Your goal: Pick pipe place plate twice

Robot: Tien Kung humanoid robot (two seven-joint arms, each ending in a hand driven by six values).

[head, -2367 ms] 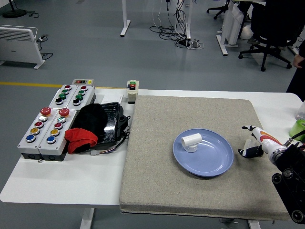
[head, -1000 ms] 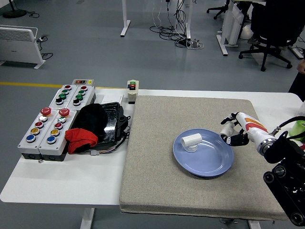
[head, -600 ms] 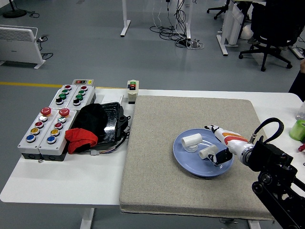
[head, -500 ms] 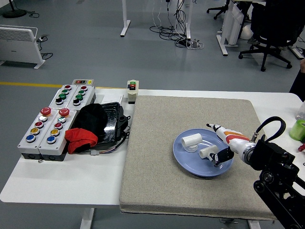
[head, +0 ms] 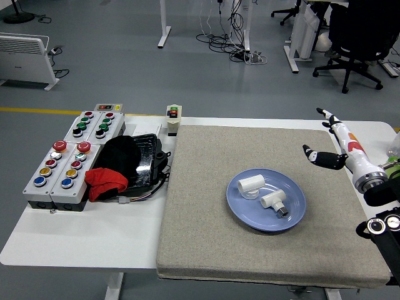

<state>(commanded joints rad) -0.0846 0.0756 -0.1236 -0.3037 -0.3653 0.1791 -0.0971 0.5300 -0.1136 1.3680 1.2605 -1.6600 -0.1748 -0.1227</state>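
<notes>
Two white pipe pieces are lying inside the blue plate point(head: 294, 215), which is sitting on the grey mat point(head: 206, 244). The first pipe point(head: 251, 183) is resting near the plate's far-left rim, and the second pipe point(head: 273, 200), a small elbow fitting with a darker opening at one end, is lying just beside it toward the middle. They look very close, but I cannot tell if they are touching.

The right hand point(head: 337, 145) is hanging above the far-right part of the mat, well apart from the plate. Its fingers point(head: 320, 157) are spread open and are holding nothing. The left arm is not showing anywhere.

Judging from this, both pipes are already lying in the plate, so the task seems to be almost finished and the step in hand is only clearing the arm away. To do this well, the hand should be travelling high and outward to the right, never low across the plate, because the rim is shallow and a light touch could push the plate or roll a pipe out. The open fingers should be staying relaxed, so they are not catching the mat's edge.

At the left of the table, the button boxes point(head: 69, 156) and the black and red cloth pile point(head: 119, 165) are lying far from the work.
</notes>
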